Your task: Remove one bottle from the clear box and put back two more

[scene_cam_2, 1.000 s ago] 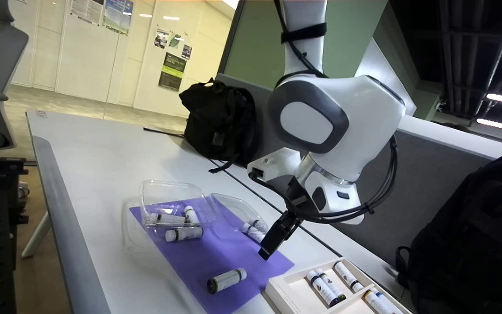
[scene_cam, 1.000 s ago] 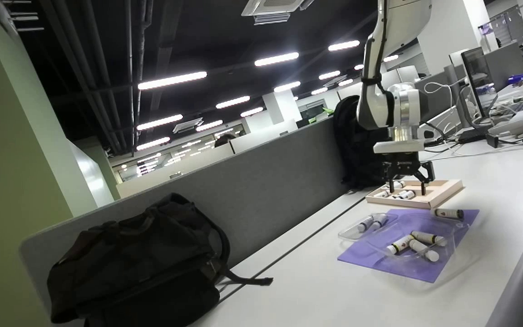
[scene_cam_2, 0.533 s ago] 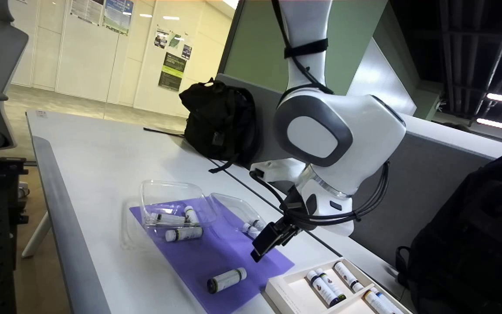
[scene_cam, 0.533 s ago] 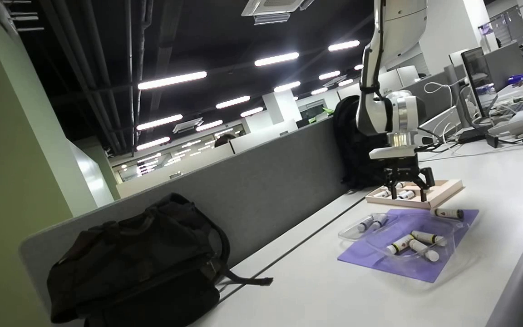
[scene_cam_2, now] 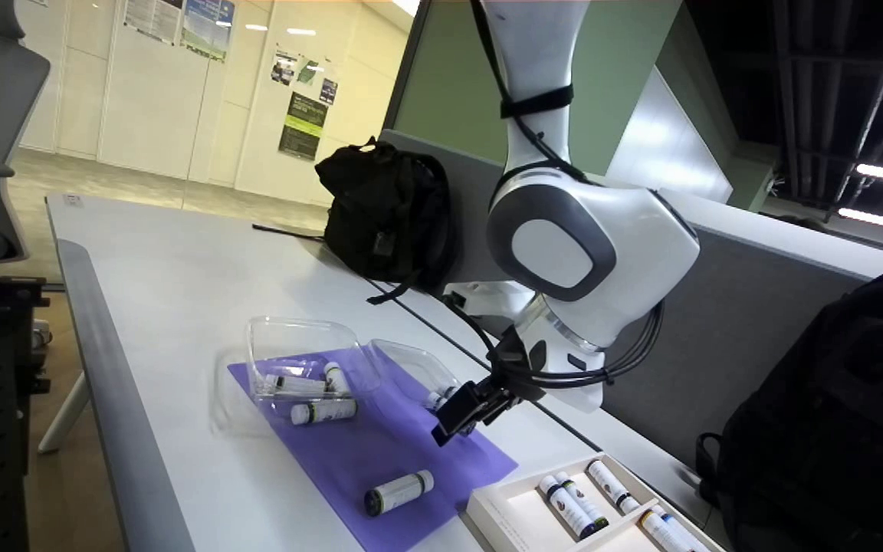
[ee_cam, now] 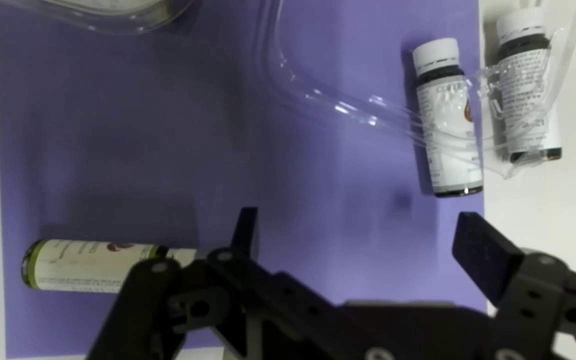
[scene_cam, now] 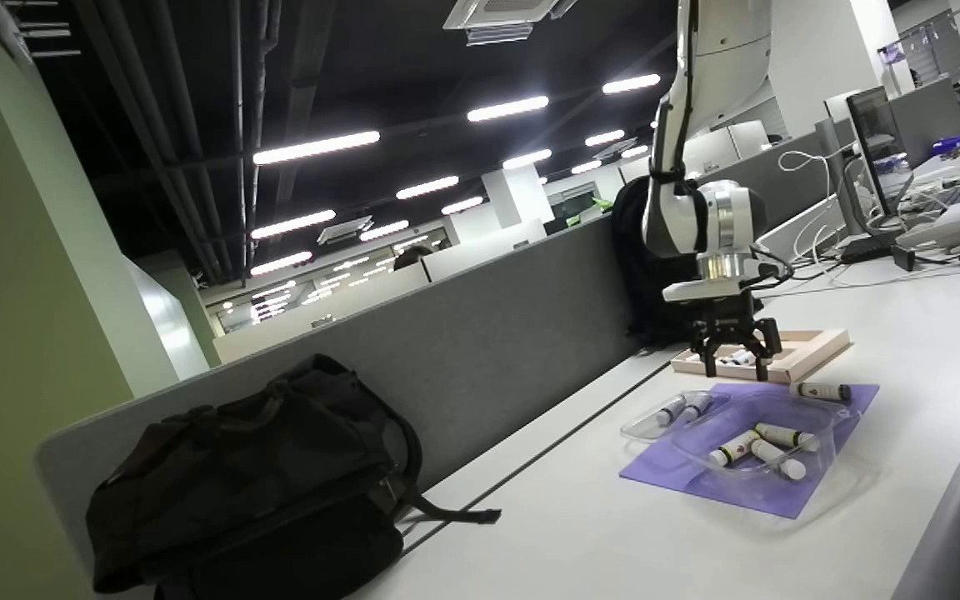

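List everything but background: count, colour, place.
Purple rectangular mat: one, purple, on white desk
Clear rectangular plastic box: one, transparent, partly over mat
Clear lid-like plastic tray: one, transparent, partly over mat
Shallow beige divided box: one, beige, beside mat
Small cylindrical white-labelled bottles: at least eleven, white, three at clear box and two at tray (inside unclear), one loose on mat, rest in beige box
Black fabric bags: two, black, along grey partition
Black two-fingered hand: one, black, open over mat
White jointed arm: one, white, above desk
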